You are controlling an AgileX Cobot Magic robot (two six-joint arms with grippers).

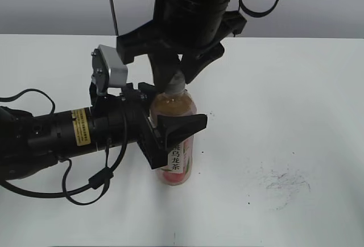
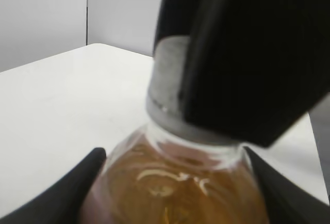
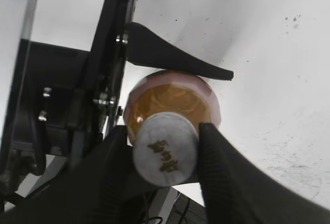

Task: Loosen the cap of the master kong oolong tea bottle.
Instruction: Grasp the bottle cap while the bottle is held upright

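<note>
A clear plastic master kong oolong tea bottle [image 1: 177,139] of amber tea, wrapped in a pink peach label with a white strip of black characters, is seen standing upright on the white table [image 1: 296,105], near the middle of the exterior view. Its body is clamped by the left pincer [image 1: 170,136], which is brought in sideways from the left; one black finger is pressed along the far side of the bottle in the right wrist view, and both fingers are seen flanking the shoulder in the left wrist view. The small round white-grey ribbed cap [image 3: 166,155], with a dark mark on top, is gripped from above by the right pincer [image 3: 165,157], whose black fingers are closed against its two sides. The cap is still seated on the narrow neck; no gap is shown between it and the collar ring beneath. Whether any turn has been given to it cannot be told from these views. The holding and gripping stages are judged to be complete, and the twisting of the cap against the steadied bottle is judged to be what remains. A patch of dark scuff marks [image 1: 287,180] is seen on the table to the right, well apart from the bottle.
</note>
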